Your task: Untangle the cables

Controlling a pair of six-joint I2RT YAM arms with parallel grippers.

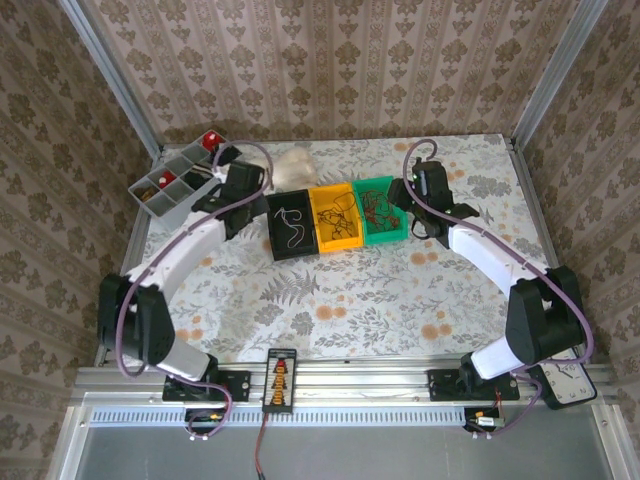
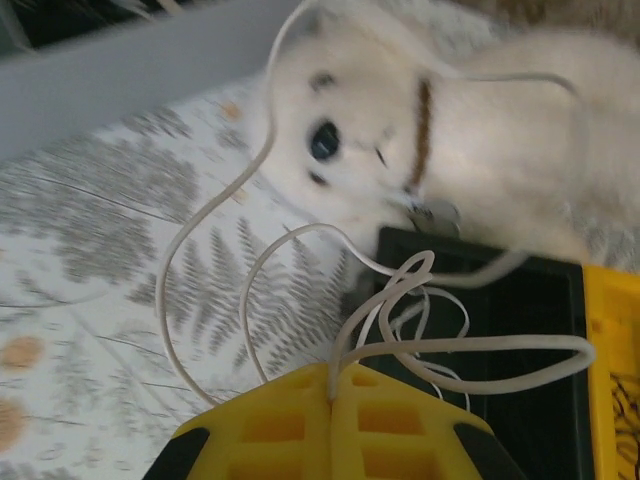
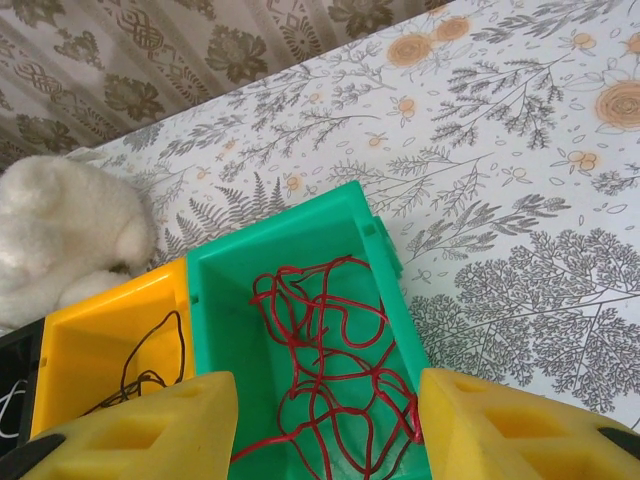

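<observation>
Top view: three bins stand in a row at mid-tabletop (image 1: 330, 300). The black bin (image 1: 275, 245) carries a white cable (image 1: 291, 228), the yellow bin (image 1: 322, 238) a bunch of black cables (image 1: 340, 220), and the green bin (image 1: 395, 232) the red cables (image 1: 378, 207). The left arm (image 1: 205, 240) reaches to the black bin's outer end, the right arm (image 1: 475, 245) to the green bin's outer end. A grey divided tray (image 1: 170, 190) sits beyond the left arm, and a white plush toy (image 1: 293, 166) lies behind the bins.

Left wrist view: the left fingers (image 2: 290, 425) are pressed together, pinching the white cable between their tips. Its loops spread out ahead of them, some over the bare tabletop to the left, some over the black bin just ahead and to the right. The plush toy lies beyond the loops.

Right wrist view: the right fingers (image 3: 140, 425) stand wide apart, holding nothing. The green bin with the red cables lies in the gap between them. The yellow bin with black cable is by the left finger.
</observation>
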